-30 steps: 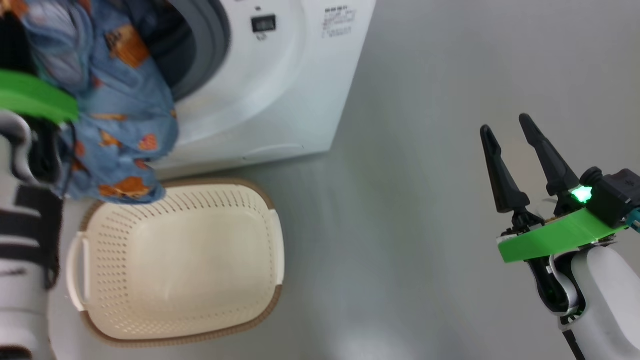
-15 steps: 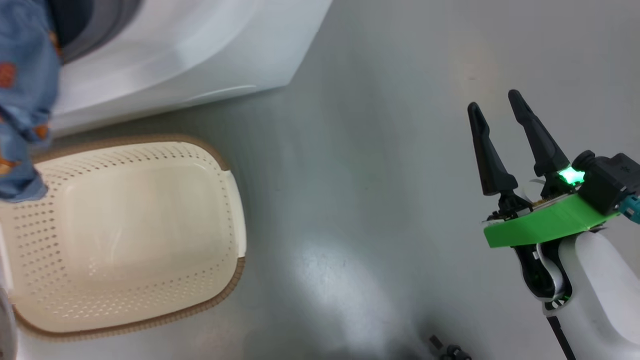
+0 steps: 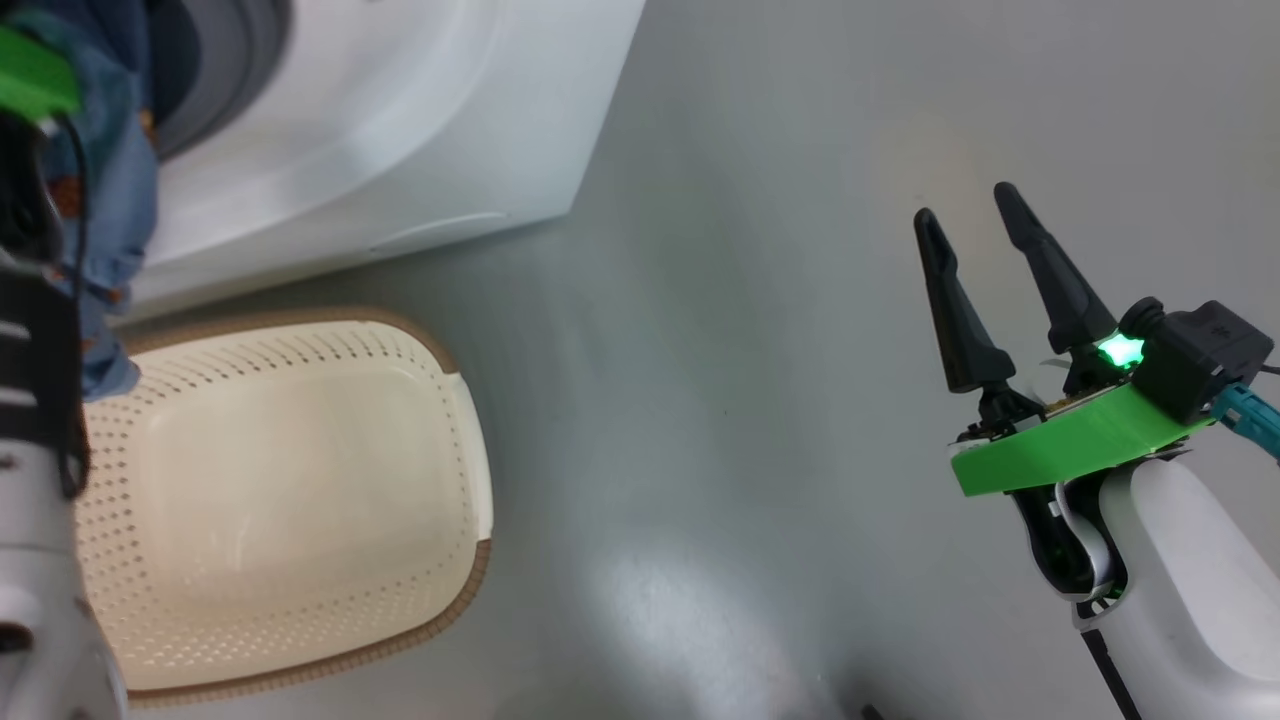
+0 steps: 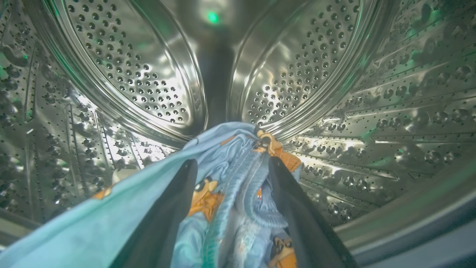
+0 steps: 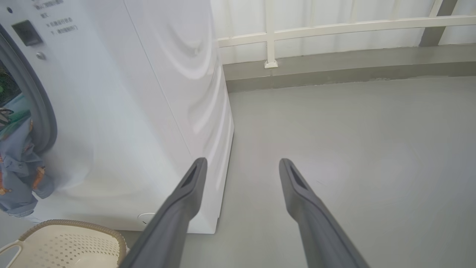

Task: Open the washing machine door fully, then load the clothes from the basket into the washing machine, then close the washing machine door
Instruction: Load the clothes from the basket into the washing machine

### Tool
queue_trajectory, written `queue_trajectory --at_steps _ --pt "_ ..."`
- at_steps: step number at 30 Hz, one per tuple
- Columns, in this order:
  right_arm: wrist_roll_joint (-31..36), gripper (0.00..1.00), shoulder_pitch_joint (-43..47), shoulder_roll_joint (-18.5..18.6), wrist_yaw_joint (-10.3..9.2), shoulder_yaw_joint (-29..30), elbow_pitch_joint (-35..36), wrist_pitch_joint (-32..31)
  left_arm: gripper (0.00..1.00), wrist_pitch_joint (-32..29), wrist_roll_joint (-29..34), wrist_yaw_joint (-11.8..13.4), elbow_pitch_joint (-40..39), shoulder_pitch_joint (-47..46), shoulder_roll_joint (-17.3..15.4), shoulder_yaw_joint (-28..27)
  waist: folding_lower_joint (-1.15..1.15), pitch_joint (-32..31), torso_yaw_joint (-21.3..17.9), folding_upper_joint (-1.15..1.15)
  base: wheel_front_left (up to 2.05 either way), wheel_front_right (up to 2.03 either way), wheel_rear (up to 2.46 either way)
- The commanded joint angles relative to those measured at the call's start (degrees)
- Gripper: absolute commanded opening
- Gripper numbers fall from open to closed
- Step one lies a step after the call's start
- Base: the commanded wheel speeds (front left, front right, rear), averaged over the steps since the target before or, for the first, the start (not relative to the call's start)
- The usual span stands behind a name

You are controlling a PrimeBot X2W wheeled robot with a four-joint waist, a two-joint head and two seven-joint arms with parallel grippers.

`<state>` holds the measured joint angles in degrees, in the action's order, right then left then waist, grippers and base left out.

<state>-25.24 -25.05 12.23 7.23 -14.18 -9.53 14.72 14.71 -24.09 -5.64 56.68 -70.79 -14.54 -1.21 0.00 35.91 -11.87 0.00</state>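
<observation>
Laundry balcony: white washing machine (image 5: 148, 93), grey floor (image 5: 353, 149), white railing (image 5: 334, 26) behind.

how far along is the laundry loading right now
Done: the basket lies empty. In hand: the left gripper, open inside the drum, has the blue printed clothes lying between its fingers; part of them hangs out over the front of the washing machine. Left: get that part in, withdraw, close the door.

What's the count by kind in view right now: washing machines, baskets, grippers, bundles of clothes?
Washing machine: 1
Basket: 1
Grippers: 2 (left gripper, right gripper)
Blue printed clothes: 1 bundle, the separate pieces cannot be told apart
Total: 5
</observation>
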Motion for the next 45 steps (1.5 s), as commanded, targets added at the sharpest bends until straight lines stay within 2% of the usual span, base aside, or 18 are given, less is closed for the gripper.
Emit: queue_trajectory --at_steps 1,8,12,26,34,40,45 --pt "-0.6 1.0 1.2 0.6 0.25 -1.3 0.5 0.3 1.0 0.3 0.9 -0.5 -0.9 3.7 -2.1 -1.2 0.0 -4.5 1.9 0.0 0.0 0.0 0.0" --pt "-1.4 1.0 2.1 0.9 0.25 -1.8 -0.9 0.3 1.0 0.3 2.1 -1.2 -2.9 10.8 -1.3 -2.3 0.0 -10.2 3.6 0.0 0.0 0.0 0.0" --pt "-1.9 1.0 3.7 1.0 0.25 -1.2 -1.8 0.3 1.0 0.3 2.7 -1.4 -4.6 15.8 0.6 -2.7 0.0 -14.4 5.2 0.0 0.0 0.0 0.0" --pt "-3.3 1.0 8.0 1.8 0.25 -1.9 -3.3 0.3 1.0 0.3 5.4 -1.8 -18.0 34.8 3.9 -2.0 0.0 -25.9 8.5 0.0 0.0 0.0 0.0" --pt "-2.7 1.0 10.0 2.6 0.25 -0.4 -2.4 0.3 1.0 0.3 3.7 -1.8 -28.2 46.6 5.2 -1.2 0.0 -29.6 9.1 0.0 0.0 0.0 0.0" --pt "-2.2 1.0 11.4 2.6 0.25 0.2 -2.1 0.3 1.0 0.3 2.9 -1.8 -33.2 53.0 5.6 -0.9 0.0 -31.5 9.2 0.0 0.0 0.0 0.0" --pt "-1.9 1.0 12.4 2.7 0.25 0.5 -2.1 0.3 1.0 0.3 2.2 -1.8 -37.1 57.6 7.1 -2.2 0.0 -32.6 9.0 0.0 0.0 0.0 0.0"
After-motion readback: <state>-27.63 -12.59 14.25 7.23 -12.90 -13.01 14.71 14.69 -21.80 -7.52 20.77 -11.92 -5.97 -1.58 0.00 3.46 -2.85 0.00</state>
